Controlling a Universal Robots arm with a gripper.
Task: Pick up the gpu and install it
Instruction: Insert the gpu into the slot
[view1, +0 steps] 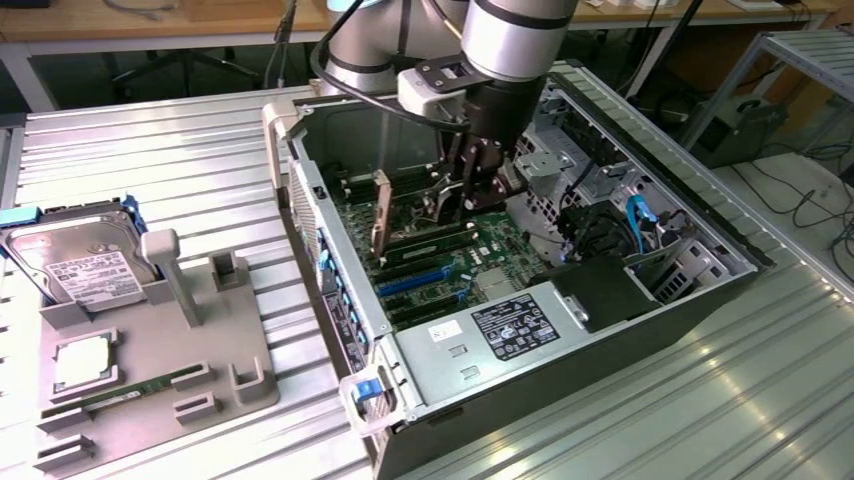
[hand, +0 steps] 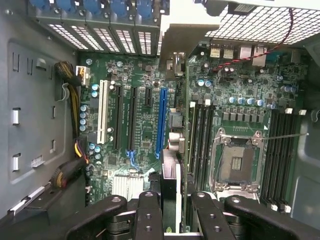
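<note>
Inside the open computer case (view1: 694, 290), over the motherboard (view1: 494, 250), you have the gripper (view1: 467, 195) lowered from the arm (view1: 514, 40).

- Gripper: narrowed onto the gpu (view1: 383, 212); in the wrist view its two black fingers (hand: 150, 210) sit on either side of the card's upper edge (hand: 170, 190), so you are holding the card.
- Gpu: upright on edge, standing above the slot area of the motherboard, its silver bracket end (hand: 187, 40) reaching to the case's rear wall by the vented slot covers (hand: 125, 40). Whether its lower edge is seated in a slot, you cannot tell.
- Expansion slots: in the wrist view, a white slot (hand: 103, 112), black slots and a long blue slot (hand: 161, 122) lie in parallel; the card stands just beside the blue one.
- CPU socket (hand: 237, 162): open, metal-framed, between two banks of black memory slots (hand: 280, 150).
- Power supply (view1: 494, 335): grey box with a dark label, at the case's near corner.
- Blue cable (view1: 638, 220): in the drive bay along the case's far-right side.
- Grey fixture tray (view1: 147, 390): on the ribbed metal table (view1: 174, 160), well apart from the case, toward the table's left edge. It carries a hard drive (view1: 80, 265) standing in a holder at its far corner, a square processor chip (view1: 83, 362) lying flat, and a slim green memory stick (view1: 127, 390) near its near edge.
</note>
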